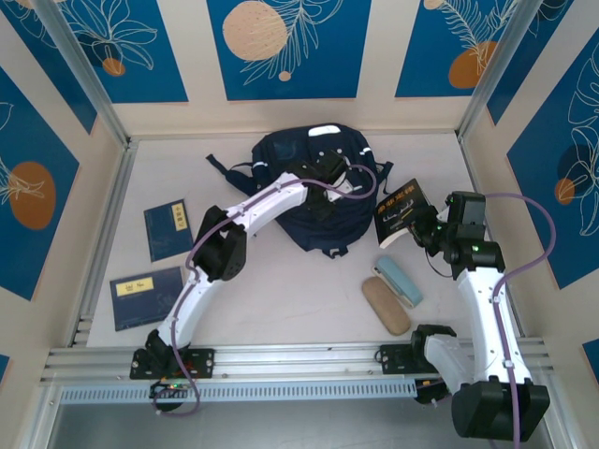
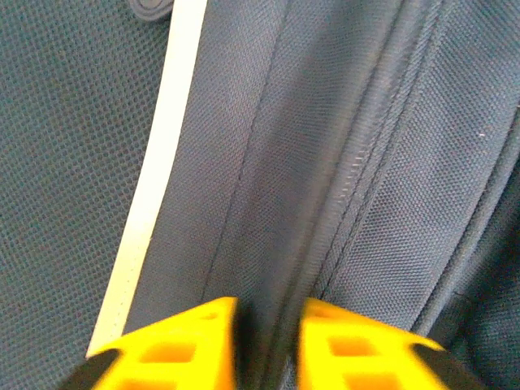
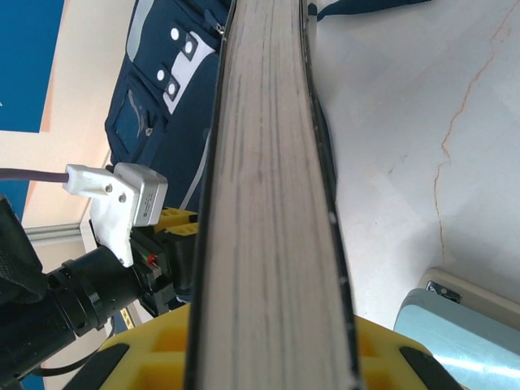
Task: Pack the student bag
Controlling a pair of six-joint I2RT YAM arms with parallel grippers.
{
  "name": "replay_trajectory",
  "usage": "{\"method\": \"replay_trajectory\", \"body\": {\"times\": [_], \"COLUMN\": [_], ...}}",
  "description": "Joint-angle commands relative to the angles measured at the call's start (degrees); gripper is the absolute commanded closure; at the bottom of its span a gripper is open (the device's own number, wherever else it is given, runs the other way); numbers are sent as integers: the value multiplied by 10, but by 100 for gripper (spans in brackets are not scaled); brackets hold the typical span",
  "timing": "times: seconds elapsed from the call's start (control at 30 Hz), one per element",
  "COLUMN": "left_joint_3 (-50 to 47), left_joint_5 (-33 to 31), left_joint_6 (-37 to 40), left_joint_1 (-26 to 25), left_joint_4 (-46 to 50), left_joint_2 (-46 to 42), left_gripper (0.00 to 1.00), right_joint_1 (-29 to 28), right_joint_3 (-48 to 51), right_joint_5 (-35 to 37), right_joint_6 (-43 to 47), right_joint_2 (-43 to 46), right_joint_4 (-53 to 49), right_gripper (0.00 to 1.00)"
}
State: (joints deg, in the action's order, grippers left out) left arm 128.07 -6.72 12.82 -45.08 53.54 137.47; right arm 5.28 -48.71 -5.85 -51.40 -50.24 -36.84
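The student bag (image 1: 298,150) lies far-centre on the table (image 1: 281,299), left gripper (image 2: 268,341) pinching its fabric by the zip (image 2: 357,162) (likely to hold it open) while the right gripper (image 3: 268,345) clamps a book (image 3: 264,162) edge-on alongside.

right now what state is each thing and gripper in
student bag: flat on table, zip by left gripper looks shut
left gripper: shut on a bag fold
right gripper: shut on black book
black book: closed, held on edge
blue case: closed, on table
tan case: closed, on table
notebooks: closed, flat
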Motion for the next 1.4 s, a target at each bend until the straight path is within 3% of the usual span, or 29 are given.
{"method": "replay_trajectory", "body": {"times": [0.0,0.13,0.43,0.63,1.0,1.17,1.37], "left_joint_3": [-7,-15,-66,-64,-15,-14,-15], "left_joint_5": [-33,-42,-98,-144,-123,-107,-92], "left_joint_6": [20,8,-58,-95,-145,-165,-188], "left_joint_1": [-6,-5,-5,-4,-3,-3,-4], "left_joint_4": [-14,-31,-118,-161,-160,-151,-145], "left_joint_2": [-19,-45,-156,-197,-198,-211,-235], "left_gripper": [90,100,100,100,100,100,100], "right_joint_1": [2,2,2,-1,-19,-39,-81], "right_joint_3": [-4,-9,-25,-33,-9,31,74], "right_joint_5": [-18,-17,-28,-74,-158,-199,-200], "right_joint_6": [-2,0,12,16,-24,-71,-128], "right_joint_2": [17,22,49,67,72,63,24], "right_joint_4": [24,18,13,31,93,169,275], "right_gripper": [100,100,100,100,100,100,100]}}
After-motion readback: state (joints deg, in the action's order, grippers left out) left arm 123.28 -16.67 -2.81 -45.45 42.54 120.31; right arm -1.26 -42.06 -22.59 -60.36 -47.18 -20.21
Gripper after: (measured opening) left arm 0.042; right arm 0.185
